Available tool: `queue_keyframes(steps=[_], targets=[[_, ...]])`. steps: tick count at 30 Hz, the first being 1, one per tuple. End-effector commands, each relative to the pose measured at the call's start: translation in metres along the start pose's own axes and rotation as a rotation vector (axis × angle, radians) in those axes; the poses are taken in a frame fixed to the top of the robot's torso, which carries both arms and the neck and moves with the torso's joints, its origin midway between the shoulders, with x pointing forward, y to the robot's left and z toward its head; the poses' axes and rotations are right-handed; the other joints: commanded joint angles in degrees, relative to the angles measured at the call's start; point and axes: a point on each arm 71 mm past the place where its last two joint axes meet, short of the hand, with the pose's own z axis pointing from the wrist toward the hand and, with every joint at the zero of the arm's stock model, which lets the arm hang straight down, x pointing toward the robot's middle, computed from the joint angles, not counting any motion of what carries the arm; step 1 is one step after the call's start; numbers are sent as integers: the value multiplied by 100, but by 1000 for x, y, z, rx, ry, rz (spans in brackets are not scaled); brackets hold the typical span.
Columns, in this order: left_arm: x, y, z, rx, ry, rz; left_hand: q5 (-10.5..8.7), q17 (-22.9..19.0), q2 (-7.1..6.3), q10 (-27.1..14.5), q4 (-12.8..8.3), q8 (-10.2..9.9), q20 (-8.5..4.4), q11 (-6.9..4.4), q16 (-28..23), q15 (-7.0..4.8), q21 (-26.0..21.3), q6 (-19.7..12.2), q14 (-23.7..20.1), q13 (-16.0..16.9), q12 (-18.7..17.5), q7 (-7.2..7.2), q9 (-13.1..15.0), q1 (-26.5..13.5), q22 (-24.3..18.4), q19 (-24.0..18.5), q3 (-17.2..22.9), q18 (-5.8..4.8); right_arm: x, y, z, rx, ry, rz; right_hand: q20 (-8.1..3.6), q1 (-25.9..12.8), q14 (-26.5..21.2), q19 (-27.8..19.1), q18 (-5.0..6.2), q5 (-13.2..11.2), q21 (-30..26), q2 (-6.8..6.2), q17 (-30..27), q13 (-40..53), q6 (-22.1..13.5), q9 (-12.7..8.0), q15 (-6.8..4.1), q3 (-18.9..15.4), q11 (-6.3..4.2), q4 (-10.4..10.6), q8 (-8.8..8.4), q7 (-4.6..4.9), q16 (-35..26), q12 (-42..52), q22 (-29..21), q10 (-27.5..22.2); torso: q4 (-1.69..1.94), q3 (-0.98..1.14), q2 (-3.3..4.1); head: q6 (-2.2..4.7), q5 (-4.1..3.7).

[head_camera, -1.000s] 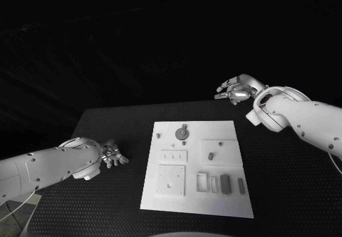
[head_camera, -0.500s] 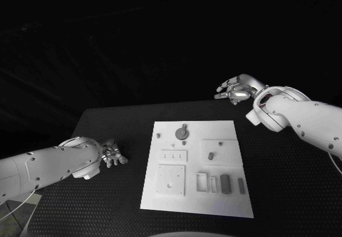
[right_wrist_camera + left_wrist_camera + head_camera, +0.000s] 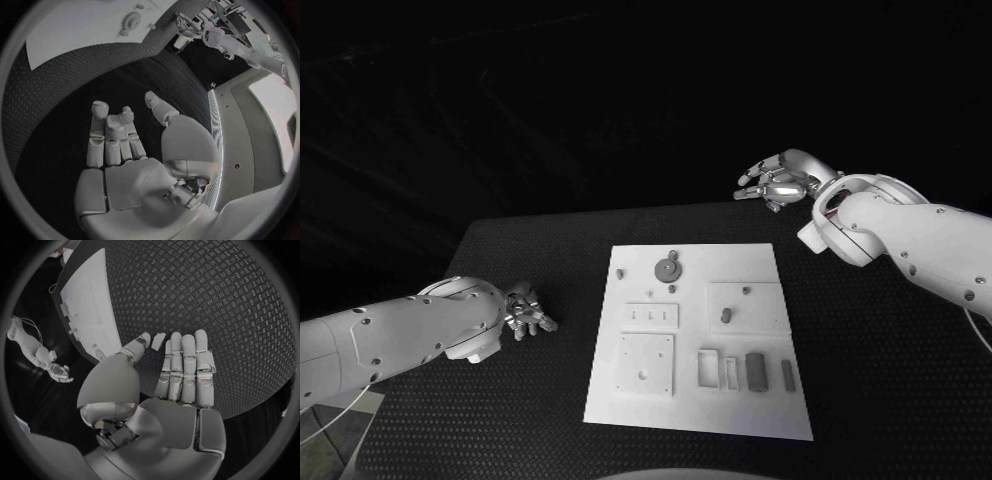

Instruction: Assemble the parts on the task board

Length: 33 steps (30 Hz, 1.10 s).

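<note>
Hands stood clear of the work, both empty. The white rectangular task board [image 3: 698,340] lay flat in the middle of the black textured counter [image 3: 488,400], its long side running away from the robot. On it sat the small grey parts: a round disc-shaped part [image 3: 668,269] near the far end, a short peg-like part [image 3: 727,317] on a raised square panel, and a dark rectangular block [image 3: 756,370] with a slimmer grey bar [image 3: 789,375] beside it, near a pair of open slots at the near end. None of them looked gripped or lifted.

The left hand [image 3: 525,312] hovered over the counter, near the board's left edge but apart from it. In the left wrist view its fingers [image 3: 184,367] were straight and pressed side by side, the thumb set off, nothing between them. The right hand [image 3: 776,182] was raised beyond the counter's far right corner, well apart from the board. Its fingers [image 3: 111,137] were loosely extended and close together, holding nothing.

Judgement: the arms flanked the board so the head camera kept an unobstructed look at every part. Assembly appeared not yet begun. The loose pieces by the slots seemed the likely first pick; small, flat parts would call for a careful pinch.
</note>
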Motion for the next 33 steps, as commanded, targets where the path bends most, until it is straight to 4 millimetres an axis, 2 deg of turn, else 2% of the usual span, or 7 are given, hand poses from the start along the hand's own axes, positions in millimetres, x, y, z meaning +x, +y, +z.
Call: queue_keyframes(steps=[1, 7, 15, 23, 33], targets=[[1, -2, 0, 5, 16, 3, 2, 7, 16, -24, 0, 24, 4, -18, -32, -10, -15, 41, -32, 8, -21, 1, 7, -26, 9, -15, -23, 40, 1, 0, 0, -4, 10, 0, -25, -52, -46, -6, 78, 13, -30, -13, 2, -8, 7, -10, -1, -10, 3, 29, -34, 37, 26, 35, 89, -47, 1, -2, 2, -1, -2], [1, -2, 0, 9, 16, 3, 3, 31, 107, 32, 5, 72, -14, -46, -11, -31, 3, 114, 16, 27, 3, -37, 23, -12, 32, 28, -25, 52, 1, 0, 0, -5, 10, 0, -25, -52, -46, -6, 78, 13, -30, -13, 2, -9, 8, -10, -1, -10, 3, 30, -34, 37, 25, 36, 89, -47, 1, 0, 1, -8, -5], [0, -1, 0, 14, 22, -21, 6, 74, 529, 130, -88, 143, -40, -92, 21, -64, 30, 230, 98, 53, 34, -94, 48, 84, 88, 94, -29, 51, 1, 0, 0, -3, 10, 0, -25, -53, -46, -6, 78, 13, -30, -13, 2, -9, 8, -11, -1, -10, 3, 31, -34, 37, 25, 36, 89, -47, 1, 0, 1, -15, -7], [1, -1, 1, 19, 28, -26, 7, 94, 714, 167, -149, 164, -55, -110, 20, -76, 28, 275, 123, 57, 31, -118, 49, 71, 118, 105, -70, 46, 1, 0, 0, -3, 10, 0, -25, -53, -46, -6, 78, 13, -30, -12, 2, -10, 9, -11, -1, -10, 3, 31, -33, 37, 25, 37, 89, -47, 2, 0, 2, -23, -9], [1, -2, 1, 21, 38, -25, 10, 126, 934, 207, -501, 167, -66, -119, -1, -83, 12, 312, 143, 51, 1, -132, 27, 195, 166, 115, -82, 30, 1, -1, 0, -2, 10, 0, -25, -51, -46, -6, 78, 13, -30, -12, 2, -11, 10, -11, -1, -10, 3, 30, -32, 37, 26, 38, 89, -48, 1, 1, 1, -35, -17]])
